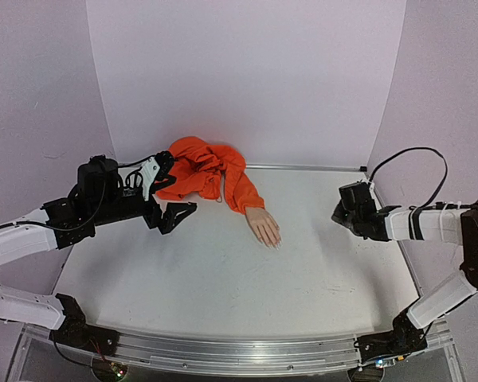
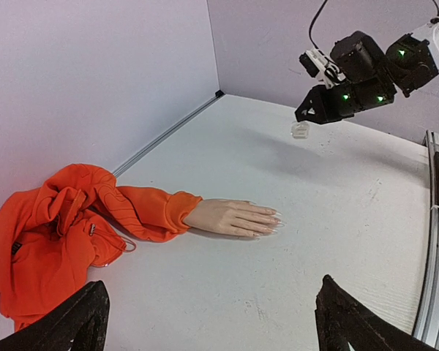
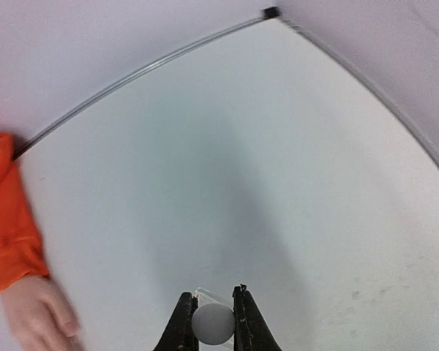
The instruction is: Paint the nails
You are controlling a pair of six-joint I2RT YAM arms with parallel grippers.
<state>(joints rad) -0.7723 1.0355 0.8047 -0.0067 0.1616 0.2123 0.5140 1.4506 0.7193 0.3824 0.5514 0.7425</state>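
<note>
Right pincer's (image 3: 212,303) thin clamp on a small clear bottle (image 3: 214,325) could slip before reaching nails (image 2: 276,219) leftward; left pincer (image 1: 178,215) gapes empty.

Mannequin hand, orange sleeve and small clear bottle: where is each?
mannequin hand (image 2: 230,217), left wrist view, back of the hand.
orange sleeve (image 2: 150,210), left wrist view, forearm stretch near the cuff.
small clear bottle (image 2: 300,130), left wrist view, its clear body.

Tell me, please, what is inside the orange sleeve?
The mannequin hand emerges from the orange sleeve; its wrist and whatever lies further inside are hidden by fabric.
</note>
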